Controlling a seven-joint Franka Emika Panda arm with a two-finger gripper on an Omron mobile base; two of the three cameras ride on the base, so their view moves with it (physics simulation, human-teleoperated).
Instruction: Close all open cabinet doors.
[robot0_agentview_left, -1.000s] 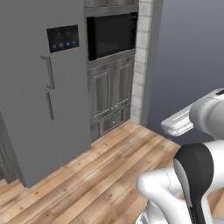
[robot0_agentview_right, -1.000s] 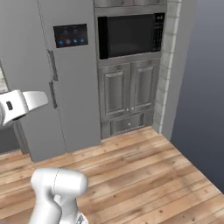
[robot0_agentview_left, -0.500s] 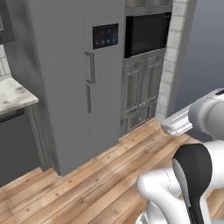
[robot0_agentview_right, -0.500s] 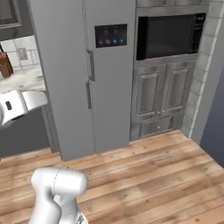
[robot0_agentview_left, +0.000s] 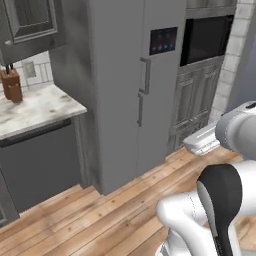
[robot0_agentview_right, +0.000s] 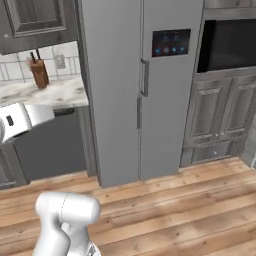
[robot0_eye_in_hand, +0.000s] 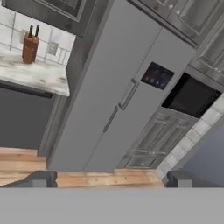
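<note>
Cabinet door (robot0_agentview_left: 31, 22) far left, above counter (robot0_agentview_left: 35, 107) with knife block (robot0_agentview_left: 11, 85). Fridge (robot0_agentview_right: 135, 90) centre, oven (robot0_agentview_right: 230, 45) right. Gripper (robot0_eye_in_hand: 109, 178) fingers spread, empty, nothing near. Step: approaching cabinets, judged early. Next: go left, get within reach of door.

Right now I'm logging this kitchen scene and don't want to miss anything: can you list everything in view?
Fridge: one, grey, tall, centre, with a dark touch panel and two slim handles.
Oven: one, black, built into the wall right of the fridge.
Lower doors: two, dark grey, panelled, under the oven.
Wall cabinet: one, dark grey, above the counter, left of the fridge.
Counter: one, pale marble, left of the fridge.
Knife block: one, brown, on the counter by the tiled wall.
Floor: light wood planks.
Gripper: dark fingertips apart, holding nothing, facing the fridge.
Arm: white with dark joints.
</note>
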